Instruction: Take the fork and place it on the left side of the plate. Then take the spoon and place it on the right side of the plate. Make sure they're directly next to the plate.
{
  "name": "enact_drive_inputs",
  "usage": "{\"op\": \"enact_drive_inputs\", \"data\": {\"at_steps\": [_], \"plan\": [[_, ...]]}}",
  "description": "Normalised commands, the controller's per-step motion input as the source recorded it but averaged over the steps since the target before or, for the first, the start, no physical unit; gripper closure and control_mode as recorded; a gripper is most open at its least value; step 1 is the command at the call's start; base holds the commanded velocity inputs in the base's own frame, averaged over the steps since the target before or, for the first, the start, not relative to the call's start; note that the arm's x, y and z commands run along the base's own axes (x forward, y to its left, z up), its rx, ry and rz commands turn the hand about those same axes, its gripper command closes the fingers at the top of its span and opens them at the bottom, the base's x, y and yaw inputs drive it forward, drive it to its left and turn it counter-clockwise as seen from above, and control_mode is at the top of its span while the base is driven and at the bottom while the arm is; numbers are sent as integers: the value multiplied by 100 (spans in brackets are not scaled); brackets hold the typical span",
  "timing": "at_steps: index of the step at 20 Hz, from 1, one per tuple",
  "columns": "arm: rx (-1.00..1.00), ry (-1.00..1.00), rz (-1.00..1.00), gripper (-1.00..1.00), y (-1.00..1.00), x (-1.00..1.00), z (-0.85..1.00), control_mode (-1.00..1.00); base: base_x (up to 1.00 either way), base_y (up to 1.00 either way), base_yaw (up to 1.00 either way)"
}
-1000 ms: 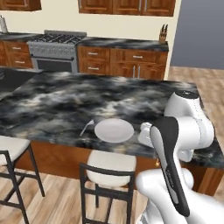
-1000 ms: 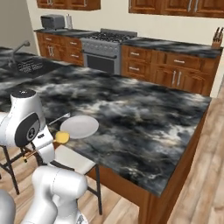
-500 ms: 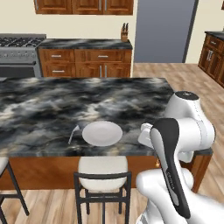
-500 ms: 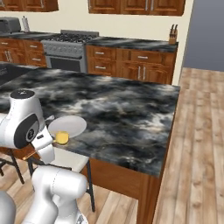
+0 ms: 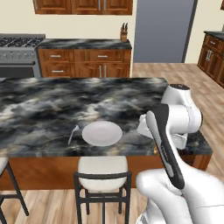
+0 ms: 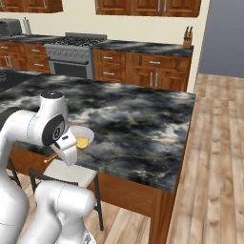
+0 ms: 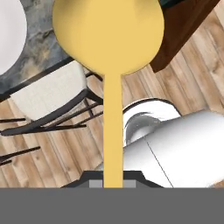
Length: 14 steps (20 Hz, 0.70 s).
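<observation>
Hand view: spoon pinched by its handle in the hand, bowl up over tabletop edge, just right of plate. Fork lies by plate's left rim.

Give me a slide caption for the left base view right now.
Slender silver fork lies left of round white plate on the dark marble island.

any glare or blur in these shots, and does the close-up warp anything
Left base view: even flat light, sharp, no glare on the plate or fork. Right base view: equally crisp, soft shading under the counter. Hand view: the spoon looms oversized from closeness; stool stays sharp.
</observation>
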Motion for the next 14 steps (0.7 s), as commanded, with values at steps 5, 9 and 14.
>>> {"op": "enact_drive_inputs", "data": {"at_steps": [5, 9, 14], "plan": [[1, 6, 27, 100, -8, 100, -25, -100, 0, 0, 0], [-2, 1, 28, 100, 2, 100, -47, -100, 0, 0, 0], [-5, 0, 27, 100, 0, 83, -52, -100, 0, 0, 0]]}}
